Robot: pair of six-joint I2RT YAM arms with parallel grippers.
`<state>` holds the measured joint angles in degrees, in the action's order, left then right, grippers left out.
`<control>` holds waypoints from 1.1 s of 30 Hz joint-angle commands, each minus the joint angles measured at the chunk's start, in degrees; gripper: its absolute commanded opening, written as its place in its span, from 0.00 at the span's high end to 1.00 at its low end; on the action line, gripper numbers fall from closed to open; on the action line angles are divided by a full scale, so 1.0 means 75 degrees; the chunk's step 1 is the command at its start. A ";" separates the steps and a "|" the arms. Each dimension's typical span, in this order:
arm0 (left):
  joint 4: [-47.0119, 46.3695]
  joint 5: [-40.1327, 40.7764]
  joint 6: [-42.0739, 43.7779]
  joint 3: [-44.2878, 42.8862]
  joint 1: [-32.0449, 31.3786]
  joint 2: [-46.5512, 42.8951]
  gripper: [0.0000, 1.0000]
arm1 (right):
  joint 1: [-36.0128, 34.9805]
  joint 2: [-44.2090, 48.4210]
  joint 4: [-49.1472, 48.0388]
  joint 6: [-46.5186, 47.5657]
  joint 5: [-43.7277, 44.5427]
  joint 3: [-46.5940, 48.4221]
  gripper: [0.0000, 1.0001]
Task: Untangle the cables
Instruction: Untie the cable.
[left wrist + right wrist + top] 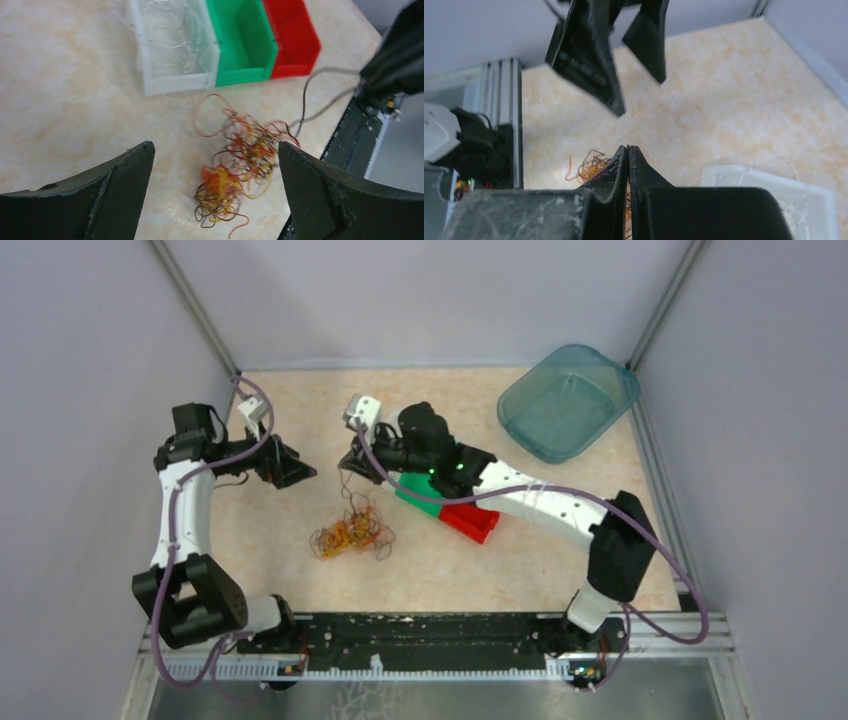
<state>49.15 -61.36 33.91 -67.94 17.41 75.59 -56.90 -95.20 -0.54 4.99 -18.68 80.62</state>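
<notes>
The right fingers (612, 176) hide most of the cables (585, 168).

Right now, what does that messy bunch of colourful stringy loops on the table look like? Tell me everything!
The tangle of thin orange, red, yellow and brown loops looks like bendy rubbery bands knotted into a loose heap. It lies on the marbled beige table, towards its front left. Stray loops stick out around its edges. A few strands stretch upward to the shut right gripper, which seems to pinch them. Nothing else touches it.
</notes>
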 commanded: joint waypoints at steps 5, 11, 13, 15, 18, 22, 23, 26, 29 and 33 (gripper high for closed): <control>0.4186 -0.2590 0.4860 -0.0395 0.0017 0.0533 0.01 | 0.0195 0.0699 -0.1913 -0.1355 -0.0942 -0.0011 1.00; 0.4252 -0.2965 0.5106 -0.0291 0.0012 0.0401 0.01 | 0.0216 0.0714 -0.2398 -0.2043 -0.1236 0.0187 1.00; 0.4246 -0.3033 0.5321 -0.0238 0.0012 0.0185 0.01 | 0.0207 0.0727 -0.2564 -0.2250 -0.1314 0.0203 1.00; 0.4243 -0.3066 0.5474 -0.0200 0.0006 0.0032 0.01 | 0.0216 0.0692 -0.2708 -0.2442 -0.1394 0.0266 1.00; 0.4252 -0.3045 0.5572 -0.0163 -0.0040 -0.0089 0.02 | 0.0214 0.0500 -0.2751 -0.2750 -0.1484 0.0487 1.00; 0.4248 -0.3104 0.5786 0.0138 -0.0211 -0.0397 0.03 | 0.0210 0.0176 -0.2952 -0.3314 -0.1661 0.0893 1.00; 0.4246 -0.3139 0.5828 0.0208 -0.0260 -0.0456 0.05 | 0.0215 0.0132 -0.2947 -0.3395 -0.1678 0.1032 1.00; 0.4252 -0.3196 0.5766 0.0326 -0.0392 -0.0534 0.10 | 0.0215 -0.0261 -0.3050 -0.3600 -0.1705 0.1294 1.00; 0.4248 -0.3203 0.5764 0.0375 -0.0493 -0.0554 0.13 | 0.0209 -0.0525 -0.3034 -0.3747 -0.1707 0.1659 1.00; 0.4252 -0.3329 0.5760 0.0338 -0.0528 -0.0446 0.21 | 0.0213 -0.0779 -0.3370 -0.4198 -0.1828 0.2023 1.00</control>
<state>80.44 -83.29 74.63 -65.63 13.85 72.29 -55.33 -100.18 -19.20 -22.20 -30.98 90.65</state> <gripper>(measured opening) 0.832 0.009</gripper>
